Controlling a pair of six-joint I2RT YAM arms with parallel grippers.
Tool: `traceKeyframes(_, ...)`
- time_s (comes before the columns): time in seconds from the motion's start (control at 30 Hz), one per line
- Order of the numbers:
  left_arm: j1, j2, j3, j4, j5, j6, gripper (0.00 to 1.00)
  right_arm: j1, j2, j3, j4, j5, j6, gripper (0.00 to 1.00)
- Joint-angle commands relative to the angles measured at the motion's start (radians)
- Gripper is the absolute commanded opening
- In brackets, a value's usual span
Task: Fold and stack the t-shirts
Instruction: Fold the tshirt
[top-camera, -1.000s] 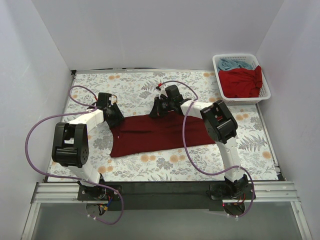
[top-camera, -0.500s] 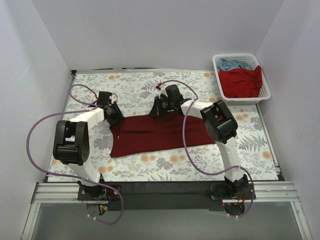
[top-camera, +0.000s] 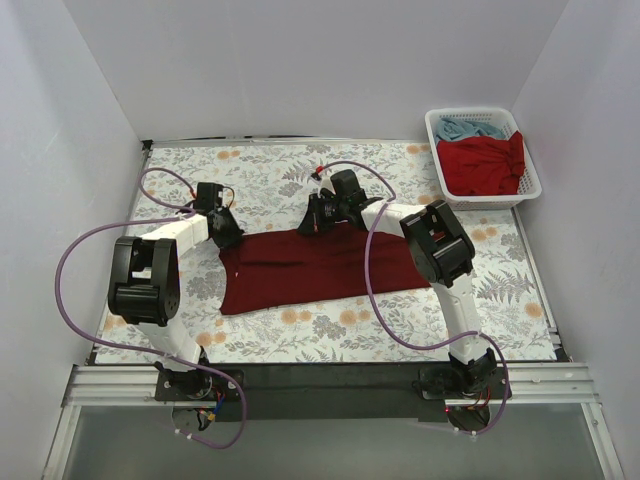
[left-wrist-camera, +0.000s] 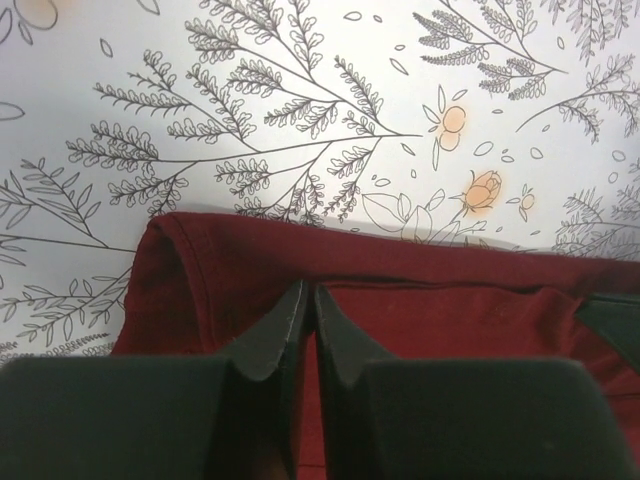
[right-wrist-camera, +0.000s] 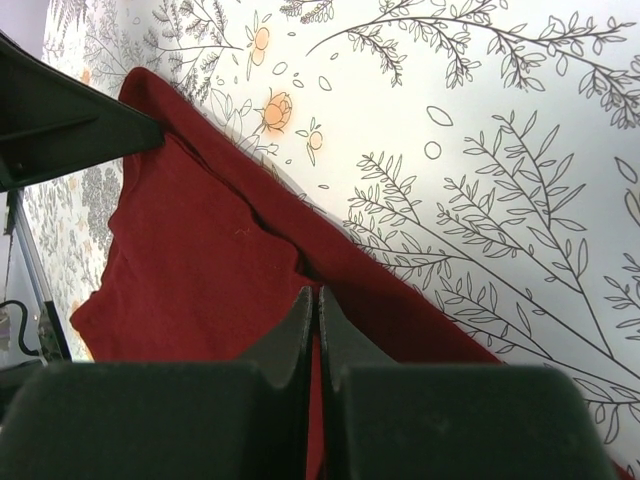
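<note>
The dark maroon t-shirt (top-camera: 310, 268) lies folded into a long strip across the middle of the floral table cloth (top-camera: 270, 170). My left gripper (top-camera: 233, 243) is at the strip's far left corner. In the left wrist view it (left-wrist-camera: 308, 290) is shut, tips pinching the fold of the maroon cloth (left-wrist-camera: 430, 320). My right gripper (top-camera: 306, 228) is at the far edge near the middle. In the right wrist view it (right-wrist-camera: 317, 292) is shut on a pleat of the maroon cloth (right-wrist-camera: 190, 260). A brighter red t-shirt (top-camera: 482, 165) and a light blue t-shirt (top-camera: 468, 128) lie in the basket.
The white lattice basket (top-camera: 470, 112) stands at the table's far right corner. White walls close in the table on three sides. Purple cables loop from both arms over the cloth. The left arm's black gripper body (right-wrist-camera: 60, 130) shows at the upper left of the right wrist view.
Both grippers have closed onto the far edge of the maroon t-shirt. The left arm's elbow has shifted slightly; the shirt itself has not moved.
</note>
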Motion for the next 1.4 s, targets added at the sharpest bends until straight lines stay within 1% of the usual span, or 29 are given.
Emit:
traceKeyframes(0.0,0.005,-0.009,0.032,0.021,0.004,0.025,0.04,0.006,0.005,0.020,0.046,-0.024,-0.008,0.03)
traceKeyframes(0.03,0.005,-0.006,0.034,0.024,0.010,0.029,0.01,0.005,0.003,0.020,0.046,-0.024,-0.010,0.03)
traceKeyframes(0.07,0.005,-0.008,0.043,0.026,0.018,0.034,0.00,0.005,-0.004,0.017,0.046,-0.021,-0.014,0.02)
traceKeyframes(0.33,0.005,-0.014,0.087,0.066,0.044,0.077,0.00,-0.005,-0.056,-0.025,0.046,0.010,-0.047,0.01)
traceKeyframes(0.67,0.007,0.004,0.103,0.098,0.091,0.112,0.00,-0.026,-0.144,-0.105,0.045,0.077,-0.079,0.01)
traceKeyframes(0.9,0.005,0.001,0.087,0.123,0.101,0.120,0.00,-0.026,-0.168,-0.110,0.051,0.093,-0.091,0.01)
traceKeyframes(1.37,0.005,0.056,0.136,0.173,0.151,0.131,0.00,-0.028,-0.205,-0.151,0.054,0.146,-0.113,0.01)
